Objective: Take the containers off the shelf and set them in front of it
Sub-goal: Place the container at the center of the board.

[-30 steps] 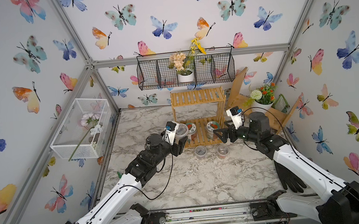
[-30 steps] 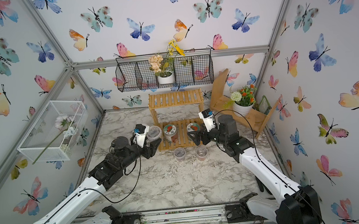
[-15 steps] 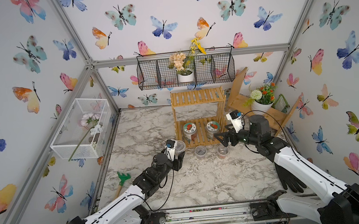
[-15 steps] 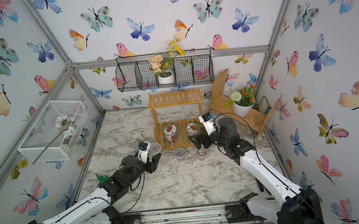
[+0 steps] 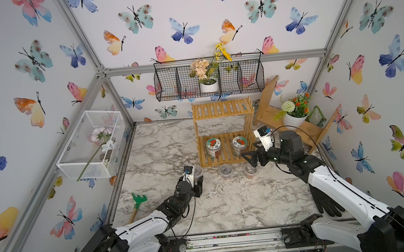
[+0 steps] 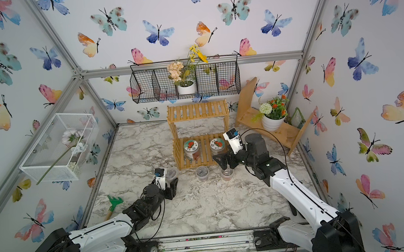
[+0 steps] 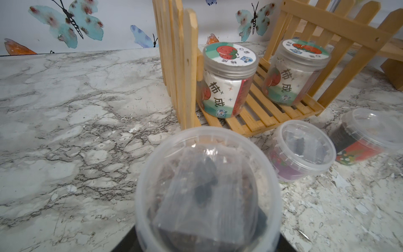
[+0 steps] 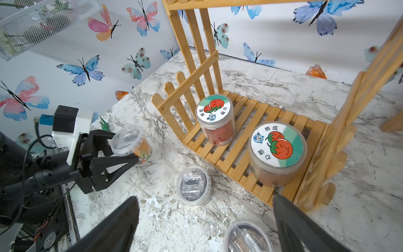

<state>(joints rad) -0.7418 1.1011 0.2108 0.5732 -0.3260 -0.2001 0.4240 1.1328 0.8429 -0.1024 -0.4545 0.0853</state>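
Note:
The bamboo shelf [image 5: 222, 108] [image 6: 196, 111] stands at the back middle of the marble table. Two containers with teal-white lids, the left jar [image 5: 213, 144] [image 8: 214, 110] and the right jar [image 5: 239, 142] [image 8: 277, 146], stand on its lower tier. Two small lidded cups [image 5: 225, 170] [image 5: 250, 170] sit on the marble just in front of it. My left gripper [image 5: 196, 177] [image 8: 125, 148] is shut on a third small cup [image 5: 197, 170] [image 7: 207, 185], low at the shelf's front left corner. Whether this cup touches the table I cannot tell. My right gripper [image 5: 247, 160] [image 8: 205, 198] hangs open above the right-hand cup [image 8: 246, 237].
A green hand rake [image 5: 137, 202] lies at the left table edge and a black glove [image 5: 325, 203] at the right front. A plain wooden shelf with a flower pot [image 5: 292, 118] fills the back right corner. A white wire basket [image 5: 90, 143] juts from the left wall.
My left arm has drawn back from the shelf and come down to the front left, carrying the small cup. The right gripper has sunk slightly and stays open.

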